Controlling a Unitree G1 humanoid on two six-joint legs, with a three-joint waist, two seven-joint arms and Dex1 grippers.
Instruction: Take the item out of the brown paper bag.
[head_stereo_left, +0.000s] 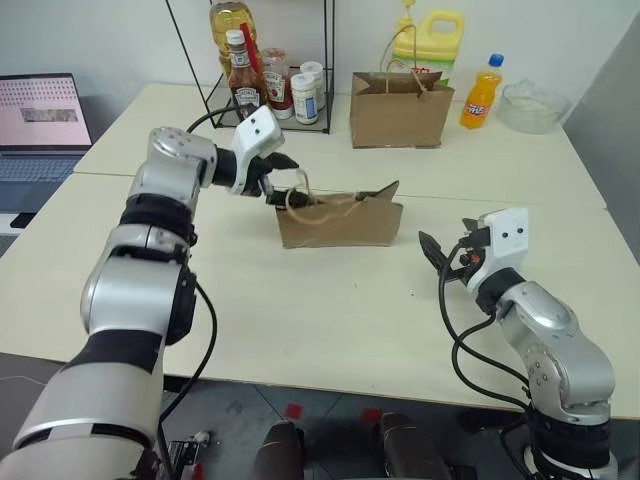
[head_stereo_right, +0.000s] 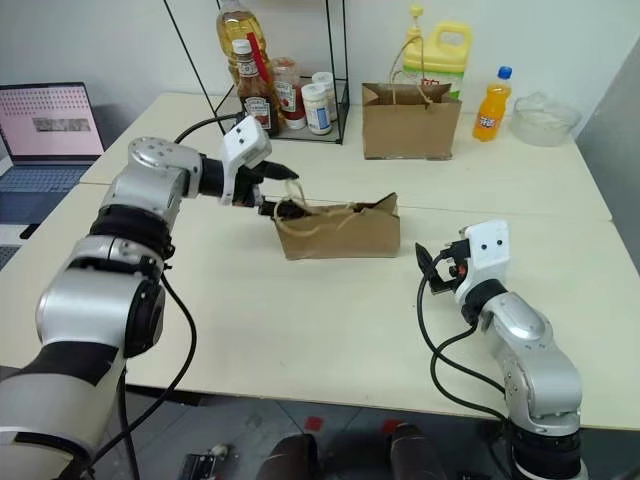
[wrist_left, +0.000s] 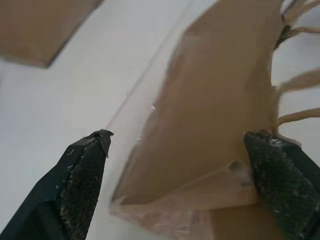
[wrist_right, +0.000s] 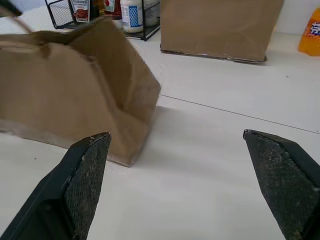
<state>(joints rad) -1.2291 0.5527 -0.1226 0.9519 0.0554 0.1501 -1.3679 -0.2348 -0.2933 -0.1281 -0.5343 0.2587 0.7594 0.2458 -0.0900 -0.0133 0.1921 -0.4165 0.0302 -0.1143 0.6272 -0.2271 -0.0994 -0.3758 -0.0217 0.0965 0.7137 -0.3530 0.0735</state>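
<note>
Left eye view shows us the brown paper bag (head_stereo_left: 340, 222) mid-table, our left gripper (head_stereo_left: 283, 178) spread wide at its left end by the twine handles (head_stereo_left: 300, 195). Right wrist view shows our right gripper (wrist_right: 200, 170) wide and empty beside the bag; we cannot see the item.

Head pair down over table (head_stereo_left: 330, 320), wrist views close — sharing bag (head_stereo_left: 340, 222)
</note>
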